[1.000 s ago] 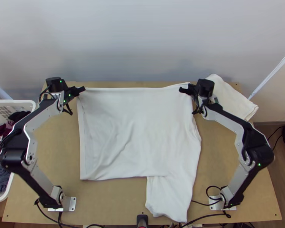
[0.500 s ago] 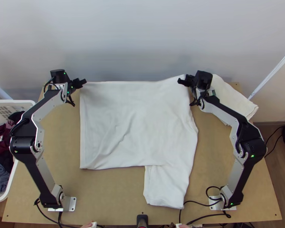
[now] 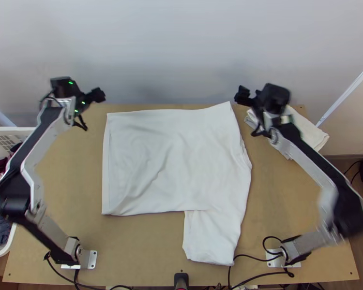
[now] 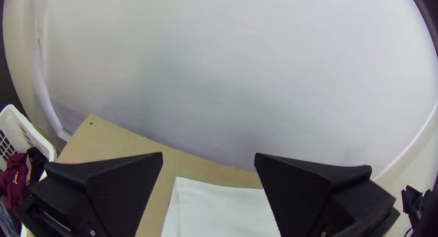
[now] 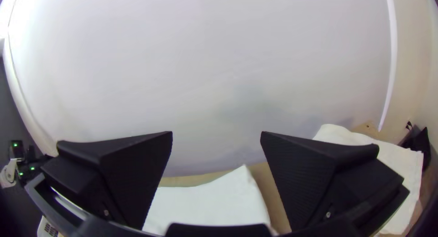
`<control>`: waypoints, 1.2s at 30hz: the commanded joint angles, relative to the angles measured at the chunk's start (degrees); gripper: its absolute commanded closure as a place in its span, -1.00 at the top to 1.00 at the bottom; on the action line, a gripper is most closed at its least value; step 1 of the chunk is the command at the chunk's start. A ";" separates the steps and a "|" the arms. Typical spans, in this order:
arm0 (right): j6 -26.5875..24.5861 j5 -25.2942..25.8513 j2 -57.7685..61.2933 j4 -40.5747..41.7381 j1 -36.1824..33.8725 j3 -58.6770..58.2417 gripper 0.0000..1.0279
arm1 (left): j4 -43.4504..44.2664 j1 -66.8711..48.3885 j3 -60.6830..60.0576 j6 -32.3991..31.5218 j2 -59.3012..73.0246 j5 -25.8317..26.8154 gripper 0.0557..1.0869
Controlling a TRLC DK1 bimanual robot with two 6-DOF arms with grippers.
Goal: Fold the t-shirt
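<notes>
White t-shirt [image 3: 176,154] lying spread on table [image 3: 143,251], narrower flap pointing to near edge. Left gripper [image 3: 98,95] up by shirt's far left corner — jaws wide apart, nothing held! Right gripper [image 3: 243,95] near shirt's far right corner — gaping too, empty. Folded white cloth [image 3: 305,130] sits right of shirt, basket [image 3: 24,130] well left.

The right arm's elbow [image 3: 350,215] is blurred, and the top view's edge cuts off the basket [image 3: 17,129].
</notes>
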 commanded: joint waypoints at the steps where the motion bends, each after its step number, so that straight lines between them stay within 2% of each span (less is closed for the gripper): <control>1: 7.63 0.44 -11.07 -7.03 0.60 -3.39 0.70 | -2.00 -0.78 -4.26 -0.27 -7.98 0.57 0.90; 3: 13.61 0.44 -16.87 -13.00 0.16 -5.23 0.70 | -4.46 -0.78 -5.75 0.08 -11.50 0.57 0.90; 4: 14.66 0.44 -19.33 -15.46 -0.10 -6.20 0.70 | -5.25 -0.78 -6.72 0.87 -13.17 0.57 0.90; 8: 17.39 0.44 -27.15 -30.49 -1.77 -7.34 0.69 | -10.08 -0.95 -10.59 4.92 -19.76 0.74 0.90; 12: 18.79 0.09 -34.36 -42.01 -3.44 -11.56 0.69 | -18.70 -1.22 -13.57 10.01 -25.21 0.74 0.90; 16: 23.19 -6.85 -38.67 -57.83 -2.12 -13.49 0.70 | -24.41 -1.66 -20.52 16.34 -33.30 3.64 0.90; 18: 24.15 -7.82 -40.60 -63.63 0.51 -14.90 0.69 | -24.94 -1.74 -25.88 17.92 -38.57 6.81 0.90; 21: 25.74 -9.93 -42.36 -70.57 2.89 -17.36 0.69 | -28.01 -1.83 -31.94 20.74 -43.84 7.86 0.90; 24: 26.97 -13.88 -44.64 -72.33 3.76 -22.02 0.69 | -31.09 -1.74 -35.63 20.65 -46.74 7.95 0.90; 26: 26.70 -14.67 -46.23 -72.24 3.94 -25.80 0.67 | -31.09 -1.57 -37.92 20.38 -49.12 8.04 0.90; 29: 25.56 -15.02 -47.11 -71.19 4.47 -30.54 0.28 | -31.18 -1.66 -40.20 19.42 -51.40 8.04 0.90; 30: 25.38 -15.11 -47.54 -70.31 4.64 -32.21 0.24 | -31.35 -1.66 -40.56 19.42 -52.02 8.04 0.90; 36: 24.77 -18.80 -43.50 -68.55 8.16 -37.66 0.26 | -31.53 -1.74 -41.96 19.07 -53.25 8.04 0.90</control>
